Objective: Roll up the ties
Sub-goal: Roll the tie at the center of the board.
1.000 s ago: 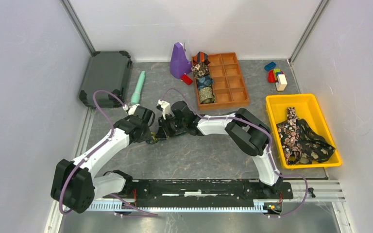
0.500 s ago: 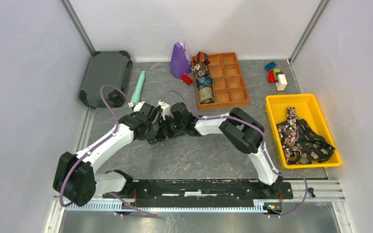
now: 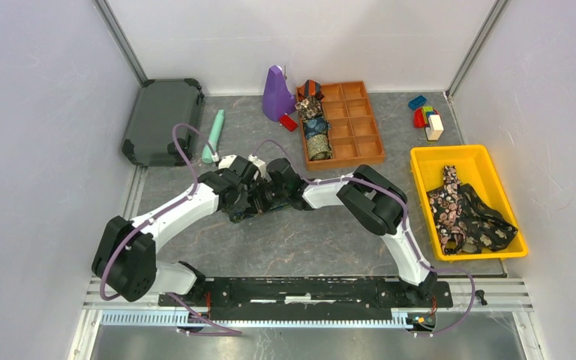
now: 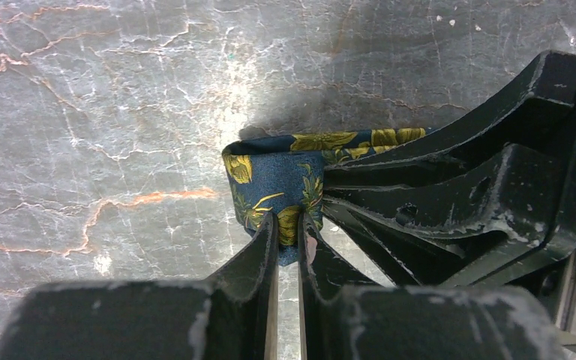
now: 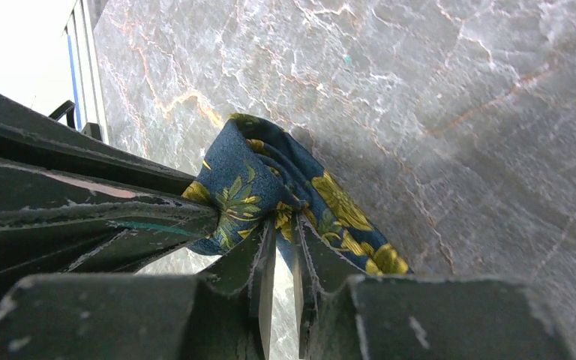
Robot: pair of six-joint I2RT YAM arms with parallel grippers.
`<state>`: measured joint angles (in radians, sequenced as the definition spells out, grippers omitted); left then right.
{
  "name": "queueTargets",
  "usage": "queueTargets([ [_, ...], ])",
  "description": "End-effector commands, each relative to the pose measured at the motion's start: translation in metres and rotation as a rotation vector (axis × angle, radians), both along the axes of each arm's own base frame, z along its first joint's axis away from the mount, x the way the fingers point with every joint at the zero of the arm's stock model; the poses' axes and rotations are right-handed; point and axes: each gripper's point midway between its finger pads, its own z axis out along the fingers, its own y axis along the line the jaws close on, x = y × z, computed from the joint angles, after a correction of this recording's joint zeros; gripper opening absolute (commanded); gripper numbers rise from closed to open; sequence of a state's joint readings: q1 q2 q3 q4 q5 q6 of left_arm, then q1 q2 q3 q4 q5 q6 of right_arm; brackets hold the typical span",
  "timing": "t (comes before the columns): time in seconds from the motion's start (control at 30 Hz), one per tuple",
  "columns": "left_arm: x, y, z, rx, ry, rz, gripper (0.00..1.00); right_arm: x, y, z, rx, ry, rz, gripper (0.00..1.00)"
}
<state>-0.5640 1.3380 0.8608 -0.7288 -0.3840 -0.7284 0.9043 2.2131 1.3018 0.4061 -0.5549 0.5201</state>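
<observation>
**My two arms: white shells, black joints**

My left arm [image 3: 172, 217] and right arm [image 3: 330, 193] are built alike — smooth white shells on the long links, bulky black housings [image 3: 371, 206] at the joints. A thin purple cable [image 3: 182, 142] loops loosely along each one. Both grow from a black mounting bar [image 3: 300, 289] with a ribbed silver rail [image 3: 270, 319] beneath it. My left gripper [image 4: 289, 225] and right gripper [image 5: 281, 234] end in matte black fingers [image 4: 251, 259], wedge-shaped and tapering to thin tips — the paint is scuffed, with pale scratches and chipped edges. One right finger has a small round hole [image 4: 405, 217].
</observation>
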Motion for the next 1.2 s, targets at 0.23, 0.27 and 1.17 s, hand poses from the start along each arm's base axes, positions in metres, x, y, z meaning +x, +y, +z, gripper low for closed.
queueTargets([
  [0.23,0.017,-0.026,-0.011,0.003,-0.001,-0.053,0.04,0.011,-0.018,0.035,0.035,-0.076,-0.006,0.19],
  [0.27,0.017,-0.026,-0.012,0.009,0.000,-0.053,0.03,0.012,-0.021,0.037,0.032,-0.082,-0.009,0.19],
  [1.17,0.014,-0.033,-0.016,-0.057,-0.070,-0.066,0.33,0.026,-0.030,0.055,0.133,-0.046,-0.036,0.24],
])
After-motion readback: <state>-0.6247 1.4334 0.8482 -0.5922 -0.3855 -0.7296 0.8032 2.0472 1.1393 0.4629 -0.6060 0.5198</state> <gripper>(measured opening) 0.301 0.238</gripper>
